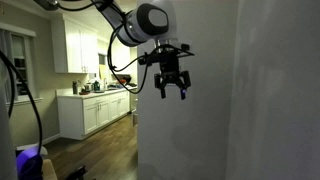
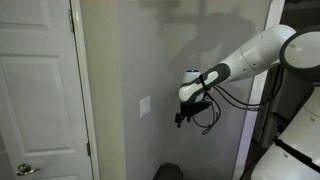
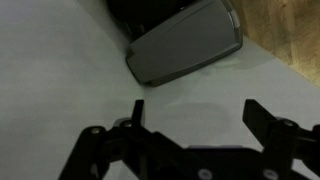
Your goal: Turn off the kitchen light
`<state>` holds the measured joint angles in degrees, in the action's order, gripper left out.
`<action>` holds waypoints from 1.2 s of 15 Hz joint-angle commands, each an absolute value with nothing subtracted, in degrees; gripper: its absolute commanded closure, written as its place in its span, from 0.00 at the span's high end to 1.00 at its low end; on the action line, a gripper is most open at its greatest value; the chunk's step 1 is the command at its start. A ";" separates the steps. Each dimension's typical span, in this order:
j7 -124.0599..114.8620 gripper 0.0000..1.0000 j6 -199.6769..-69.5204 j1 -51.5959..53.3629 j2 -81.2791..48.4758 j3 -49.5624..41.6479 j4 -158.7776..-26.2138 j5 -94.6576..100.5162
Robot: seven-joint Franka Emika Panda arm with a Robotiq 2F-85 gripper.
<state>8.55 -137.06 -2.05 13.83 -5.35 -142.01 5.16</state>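
Well, my gripper (image 2: 182, 119) hangs open and empty near the light switch (image 2: 146, 107); I judge pressing it remains.

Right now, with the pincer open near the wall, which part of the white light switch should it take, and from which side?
The switch is a flat plate flush on the wall, so clamping it would probably fail. It seems better to press its centre with one tip of the open pincer, coming straight at the wall face. The pincer hangs beside it, not touching. The lever is too small to see.
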 commanded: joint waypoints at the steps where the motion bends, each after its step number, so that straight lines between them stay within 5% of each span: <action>1: 8.64 1.00 -136.95 -2.45 13.84 -4.95 -141.95 5.01; 9: 8.43 1.00 -138.54 -1.90 12.61 -4.07 -141.51 5.76; 18: 11.14 1.00 -165.29 0.39 5.30 -1.37 -141.65 6.75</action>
